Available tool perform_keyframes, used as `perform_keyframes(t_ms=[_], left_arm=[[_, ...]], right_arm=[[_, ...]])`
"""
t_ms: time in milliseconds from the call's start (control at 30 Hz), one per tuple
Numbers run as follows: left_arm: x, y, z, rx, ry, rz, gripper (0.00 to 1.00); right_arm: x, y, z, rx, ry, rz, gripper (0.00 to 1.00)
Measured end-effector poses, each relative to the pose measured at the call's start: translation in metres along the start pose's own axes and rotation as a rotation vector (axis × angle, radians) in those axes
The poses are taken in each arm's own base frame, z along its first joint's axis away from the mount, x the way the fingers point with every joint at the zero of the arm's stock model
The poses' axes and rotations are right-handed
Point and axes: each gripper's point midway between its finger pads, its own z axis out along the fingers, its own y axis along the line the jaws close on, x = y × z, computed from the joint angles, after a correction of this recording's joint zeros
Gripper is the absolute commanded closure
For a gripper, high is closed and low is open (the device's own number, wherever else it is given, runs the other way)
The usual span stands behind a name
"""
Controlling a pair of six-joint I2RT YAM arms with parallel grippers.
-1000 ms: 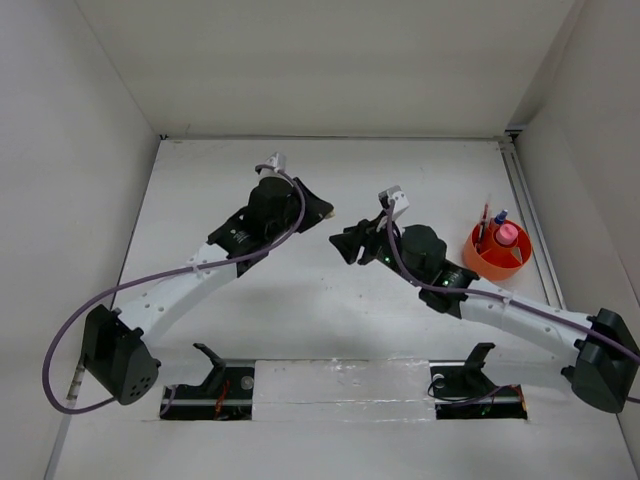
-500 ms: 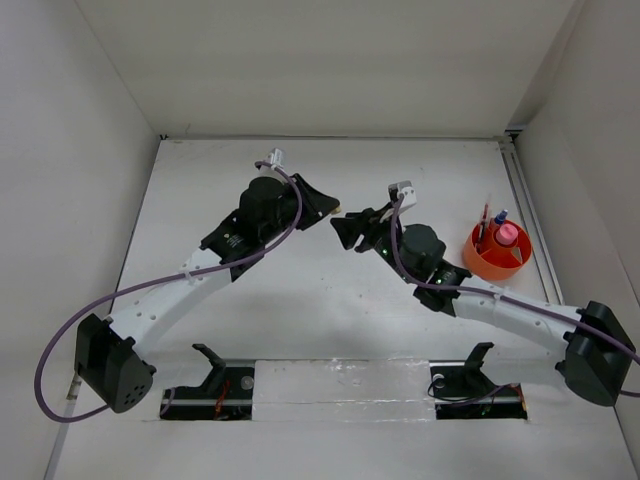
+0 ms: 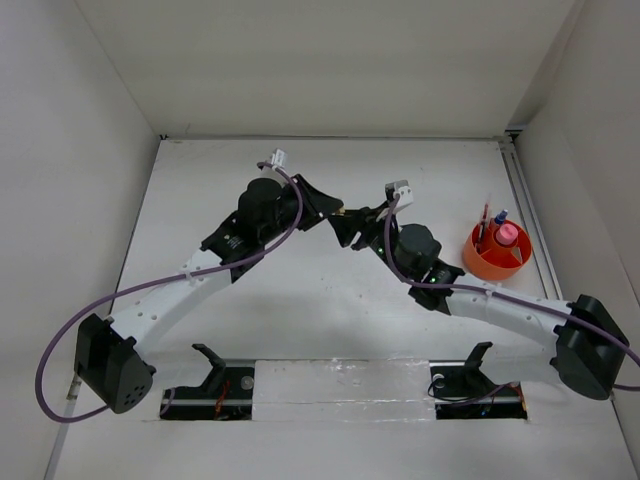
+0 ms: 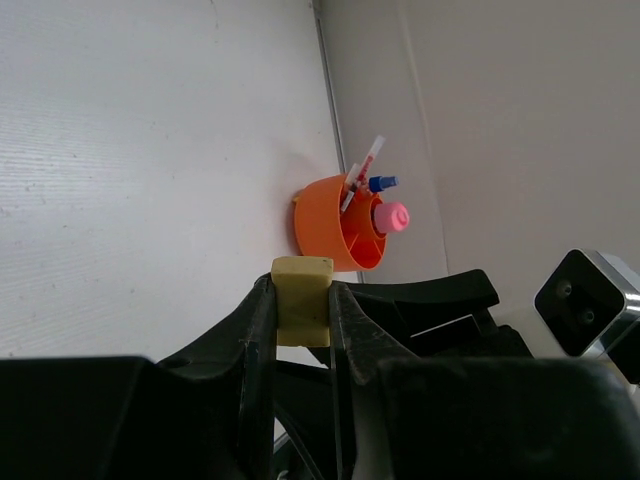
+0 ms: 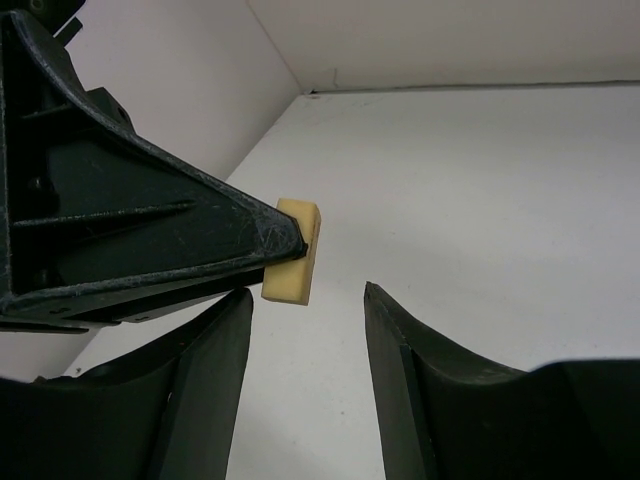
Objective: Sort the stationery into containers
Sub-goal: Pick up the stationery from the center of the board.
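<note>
**Left gripper.** The left gripper [image 4: 302, 312] is found closed on a tiny tan eraser cube [image 4: 302, 284]. The cube is pinched by its lower part between the two black fingers [image 4: 258, 318], and its upper part stands proud of the tips. In the right wrist view the same cube is seen projecting from the point of the left fingers, held clear of the table [image 3: 300, 300].

**Right gripper.** The right gripper [image 5: 306, 318] is found about half open, and nothing is gripped. Its two fingertips [image 5: 232, 318] are set to either side of a gap in line with the eraser. The cube is seen just beyond the tips, near the left one. Whether the cube has entered the gap cannot be told. No contact between the right fingers and the cube is seen.

**Arms.** In the top view both arms are seen reaching inward, and the two grippers meet nose to nose over the middle of the table, toward its far half.

**Container.** A small round orange-red cup [image 3: 490, 262] is seen upright on the table to the right of the right gripper, near the right wall and well apart from the grippers. Inside it a pink-capped tube [image 3: 508, 235], a blue-capped bottle [image 3: 499, 216] and a thin red pen [image 3: 484, 220] are seen standing, with the pen leaning above the rim.
</note>
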Motion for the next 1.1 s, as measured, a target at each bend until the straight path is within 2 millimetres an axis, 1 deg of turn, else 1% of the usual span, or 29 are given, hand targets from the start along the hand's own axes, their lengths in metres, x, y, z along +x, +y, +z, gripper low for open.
perform_keyframes(t_ms=[33,167,267,300,433,500,633,667,867,933,1100], left_arm=[[0.0,0.0,0.0,0.005,-0.003,-0.001,1.0],[-0.002,-0.001,-0.001,0.009,-0.01,-0.01,1.0],[-0.004,-0.003,-0.002,0.019,-0.018,-0.013,1.0],[-0.005,-0.004,-0.002,0.022,-0.02,-0.014,1.0],[-0.007,-0.006,-0.002,0.032,-0.026,-0.017,1.0],[-0.008,-0.008,-0.002,0.036,-0.03,-0.016,1.0],[-0.008,-0.007,-0.002,0.038,-0.033,-0.016,1.0],[-0.008,-0.007,-0.003,0.038,-0.034,-0.016,1.0],[-0.006,-0.004,-0.005,0.03,-0.034,-0.017,1.0],[-0.004,-0.001,-0.005,0.015,-0.024,-0.018,1.0],[-0.006,0.003,-0.005,-0.004,-0.039,-0.026,1.0]], right_arm=[[0.0,0.0,0.0,0.002,-0.003,-0.003,0.46],[-0.002,0.0,0.003,-0.002,-0.019,-0.006,0.52],[-0.006,0.003,0.004,-0.014,-0.036,-0.004,0.59],[-0.008,0.005,0.004,-0.02,-0.04,-0.005,0.63],[-0.011,0.009,0.005,-0.037,-0.058,-0.003,0.63],[-0.012,0.01,0.005,-0.04,-0.064,-0.001,0.6],[-0.011,0.008,0.004,-0.042,-0.065,-0.003,0.47],[-0.011,0.007,0.004,-0.042,-0.065,-0.002,0.43],[-0.01,0.006,0.001,-0.064,-0.087,0.006,0.42],[-0.015,0.008,-0.002,-0.08,-0.111,0.013,0.42],[-0.026,0.015,-0.008,-0.126,-0.146,0.019,0.42]])
